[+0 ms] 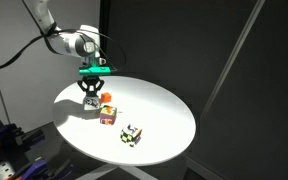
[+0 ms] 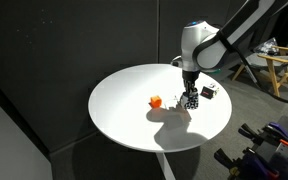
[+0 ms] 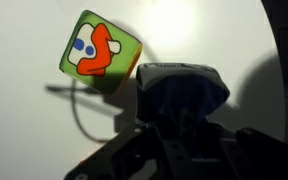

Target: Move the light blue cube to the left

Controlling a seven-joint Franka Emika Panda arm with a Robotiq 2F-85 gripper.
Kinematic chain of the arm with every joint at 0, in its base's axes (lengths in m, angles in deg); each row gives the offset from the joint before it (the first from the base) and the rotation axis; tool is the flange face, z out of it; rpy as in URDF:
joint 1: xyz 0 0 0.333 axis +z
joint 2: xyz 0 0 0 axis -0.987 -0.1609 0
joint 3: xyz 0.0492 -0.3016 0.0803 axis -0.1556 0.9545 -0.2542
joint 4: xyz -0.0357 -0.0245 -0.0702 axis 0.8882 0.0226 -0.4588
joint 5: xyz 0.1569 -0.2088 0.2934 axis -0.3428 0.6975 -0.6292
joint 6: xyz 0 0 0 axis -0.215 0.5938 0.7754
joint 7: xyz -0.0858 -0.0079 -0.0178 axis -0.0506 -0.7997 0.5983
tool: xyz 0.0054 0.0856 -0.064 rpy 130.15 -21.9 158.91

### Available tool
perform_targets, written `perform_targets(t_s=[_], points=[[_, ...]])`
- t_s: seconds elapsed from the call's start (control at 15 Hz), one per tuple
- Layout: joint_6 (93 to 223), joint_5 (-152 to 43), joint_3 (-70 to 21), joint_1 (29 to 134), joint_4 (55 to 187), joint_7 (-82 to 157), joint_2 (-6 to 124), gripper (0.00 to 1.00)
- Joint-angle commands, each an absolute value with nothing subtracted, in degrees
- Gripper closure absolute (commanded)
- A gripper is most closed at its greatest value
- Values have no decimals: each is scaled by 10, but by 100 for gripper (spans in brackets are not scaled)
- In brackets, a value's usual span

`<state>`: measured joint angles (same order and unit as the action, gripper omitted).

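A: Where do we see the blue cube (image 3: 181, 85)?
B: Pinched in the jaws, low at the round white bench (image 1: 164, 110); we cannot tell if it touches. 1 green-and-orange cube (image 3: 99, 50) lies just beside.

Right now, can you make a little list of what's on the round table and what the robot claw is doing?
table: round, white
gripper: shut on the light blue cube
green cube: orange and blue marks on one face; beside the gripper, not touching it
patterned cube: black, white and yellow-green; on its own, away from the gripper
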<state>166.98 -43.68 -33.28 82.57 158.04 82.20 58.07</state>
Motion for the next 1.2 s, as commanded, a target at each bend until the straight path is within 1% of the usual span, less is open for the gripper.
perform_targets(t_s=[0.0, 0.93, 1.0, 1.07, 1.13], points=[[1684, -407, -324, 828, 1579, 796, 571, 93], [1706, -336, -318, 838, 1574, 735, 523, 92], [1705, -334, -318, 838, 1574, 731, 522, 88], [1703, -333, -318, 838, 1573, 729, 520, 52], [1702, -332, -318, 837, 1573, 727, 520, 53]])
